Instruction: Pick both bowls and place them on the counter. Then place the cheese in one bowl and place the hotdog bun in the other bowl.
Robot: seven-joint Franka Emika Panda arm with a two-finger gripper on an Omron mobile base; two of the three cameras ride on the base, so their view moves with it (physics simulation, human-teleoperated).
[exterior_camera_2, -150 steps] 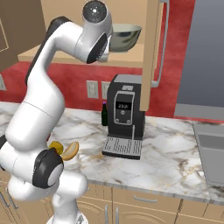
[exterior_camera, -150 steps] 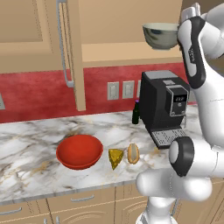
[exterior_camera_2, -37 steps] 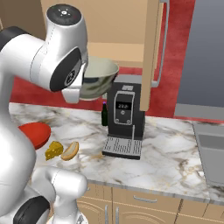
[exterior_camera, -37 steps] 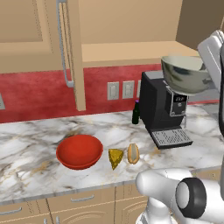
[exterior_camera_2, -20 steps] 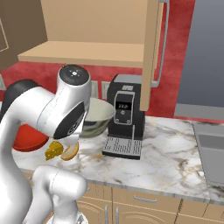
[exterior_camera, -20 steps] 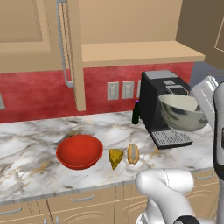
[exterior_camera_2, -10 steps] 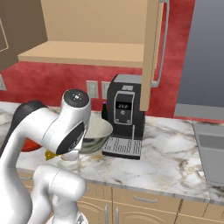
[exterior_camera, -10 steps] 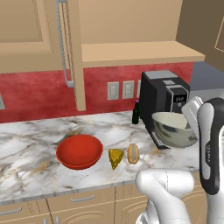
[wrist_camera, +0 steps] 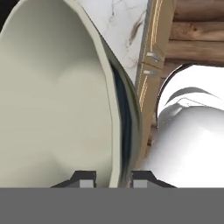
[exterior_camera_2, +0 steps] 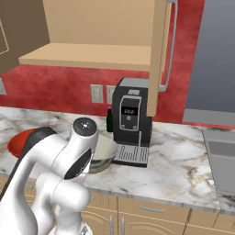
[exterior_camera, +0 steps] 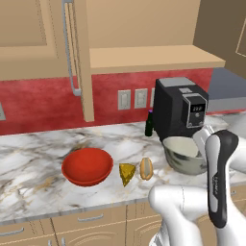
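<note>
Gripper (wrist_camera: 113, 180) jaws pinch the grey-green bowl's (exterior_camera: 184, 154) rim — it sits low over the counter (exterior_camera: 29, 163), beside the bun (exterior_camera: 146, 168)

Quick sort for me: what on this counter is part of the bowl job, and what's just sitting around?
Job: red bowl, grey-green bowl held in the gripper, cheese, hotdog bun, counter.
Bystanders: coffee machine, dark bottle, wall outlets, sink.

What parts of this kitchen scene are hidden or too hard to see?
- Grey-green bowl: in the left base view its right side is behind the robot's arm; whether it touches the counter is unclear.
- Red bowl: in the right base view, mostly behind the arm.
- Gripper: in the hand view, cut off at the bottom.
- Dark bottle: its label is too small to read.
</note>
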